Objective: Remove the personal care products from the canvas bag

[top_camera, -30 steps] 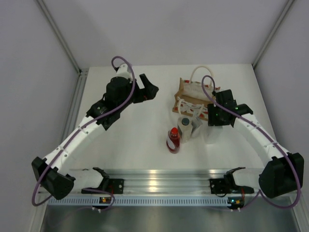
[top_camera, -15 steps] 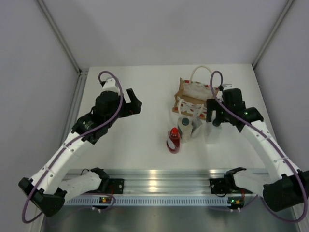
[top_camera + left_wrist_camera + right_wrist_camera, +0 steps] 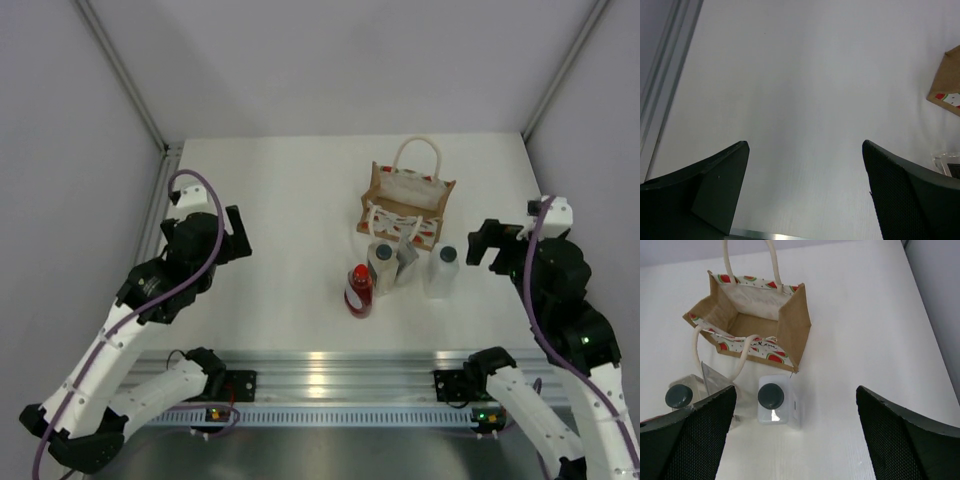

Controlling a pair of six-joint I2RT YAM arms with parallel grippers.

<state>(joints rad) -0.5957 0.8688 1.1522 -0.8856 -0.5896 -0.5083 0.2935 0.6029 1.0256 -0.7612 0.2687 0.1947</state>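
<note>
- left pincer (image 3: 805, 144): jaws spread wide, nothing btwn them; hangs over bare table (image 3: 790, 75), well apart from the goods, off to their left.
- right pincer (image 3: 795, 388): jaws spread wide, pinching nothing; sits right of the group, looking down on it.
- canvas bag (image 3: 792, 325): upright, mouth open, far-centre of table; inside I see only floor & lining, no item.
- red bottle (image 3: 359, 290): upright on table, nearest my bases, in front of bag.
- first whitish bottle (image 3: 679, 396), dark cap: upright, just beside red bottle, close to bag's near side.
- slim grey one (image 3: 710, 382): btwn the two whitish bottles; upright or leaning, can't tell.
- second whitish bottle (image 3: 774, 402), dark cap: upright, right of the others, near bag's corner.
- step in hand, my est.: unloading looks done, all 4 out.
- next move, my est.: no more picks req'd; a look into bag to confirm, then both arms to rest w/o clipping the bottles.
</note>
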